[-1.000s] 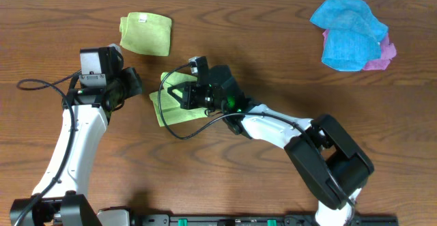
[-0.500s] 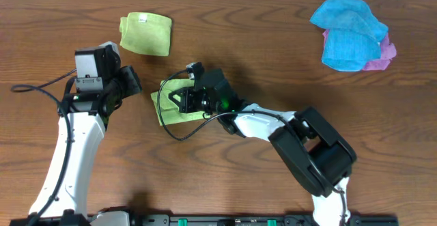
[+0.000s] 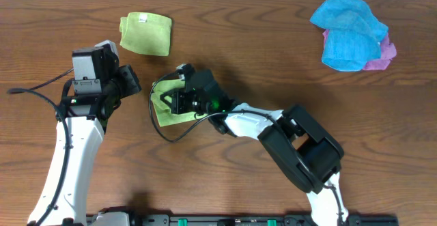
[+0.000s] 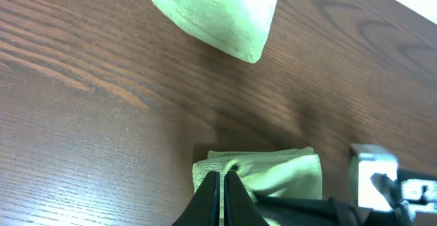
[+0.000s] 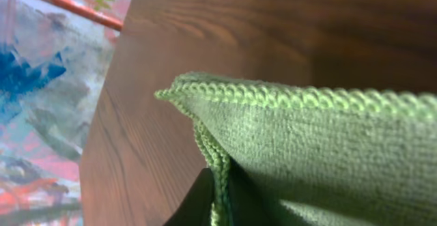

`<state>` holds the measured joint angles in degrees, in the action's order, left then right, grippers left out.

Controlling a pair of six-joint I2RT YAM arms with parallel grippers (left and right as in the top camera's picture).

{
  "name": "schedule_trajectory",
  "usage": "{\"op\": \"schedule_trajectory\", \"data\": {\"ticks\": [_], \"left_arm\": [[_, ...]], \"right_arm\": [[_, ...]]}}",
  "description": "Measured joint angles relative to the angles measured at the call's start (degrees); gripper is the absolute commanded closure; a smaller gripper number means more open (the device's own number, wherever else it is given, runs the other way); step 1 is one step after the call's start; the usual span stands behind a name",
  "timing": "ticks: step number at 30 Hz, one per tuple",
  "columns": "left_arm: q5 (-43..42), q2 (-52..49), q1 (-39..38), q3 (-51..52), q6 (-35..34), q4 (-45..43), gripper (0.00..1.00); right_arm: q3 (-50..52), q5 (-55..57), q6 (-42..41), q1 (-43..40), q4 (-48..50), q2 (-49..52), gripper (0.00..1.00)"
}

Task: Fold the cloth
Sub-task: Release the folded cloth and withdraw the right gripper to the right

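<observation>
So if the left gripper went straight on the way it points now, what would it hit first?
Most likely the green cloth just ahead of the left gripper, at its near edge, though height is unclear and it might skim over.

White arm links w/ black joints; black cables; green LED.

Nubby terry cloth, matt grainy wood table

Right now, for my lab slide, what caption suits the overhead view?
Right gripper pinches an edge of the lime-green cloth; the shut, empty left gripper sits beside it.
</observation>
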<state>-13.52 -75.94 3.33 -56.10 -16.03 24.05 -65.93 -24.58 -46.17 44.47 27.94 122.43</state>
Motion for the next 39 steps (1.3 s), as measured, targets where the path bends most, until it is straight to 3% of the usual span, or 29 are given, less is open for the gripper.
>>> {"op": "schedule_trajectory", "data": {"ticks": [4, 17, 24, 28, 31, 35, 39], "left_arm": [[0.0, 0.0, 0.0, 0.0, 0.0, 0.0, 0.94], [0.0, 0.0, 2.1, -0.1, 0.0, 0.1, 0.94], [0.0, 0.2, 4.2, -1.3, 0.3, 3.0, 0.84], [-0.5, 1.5, 5.7, -1.3, 0.8, 4.3, 0.72], [-1.5, 2.6, 6.7, -1.3, 1.3, 4.4, 0.59], [-2.2, 4.0, 7.3, -1.3, 1.6, 4.9, 0.36], [-3.5, 4.9, 7.4, -1.5, 2.2, 6.4, 0.20]], "right_arm": [[0.0, -0.5, 0.1, 1.2, -0.6, 0.0, 0.69], [0.0, -6.8, 0.2, 2.0, -0.7, 0.0, 0.57], [0.0, -9.0, 0.6, 0.1, -0.7, 0.0, 0.50], [0.0, -10.6, 2.8, -3.5, -2.4, -0.8, 0.44], [0.0, -10.7, 5.1, -5.7, -6.0, -2.8, 0.32], [-0.1, -10.1, 10.3, -8.0, -14.7, -8.2, 0.01], [-0.4, -7.8, 18.6, -10.3, -27.0, -15.5, 0.01]]}}
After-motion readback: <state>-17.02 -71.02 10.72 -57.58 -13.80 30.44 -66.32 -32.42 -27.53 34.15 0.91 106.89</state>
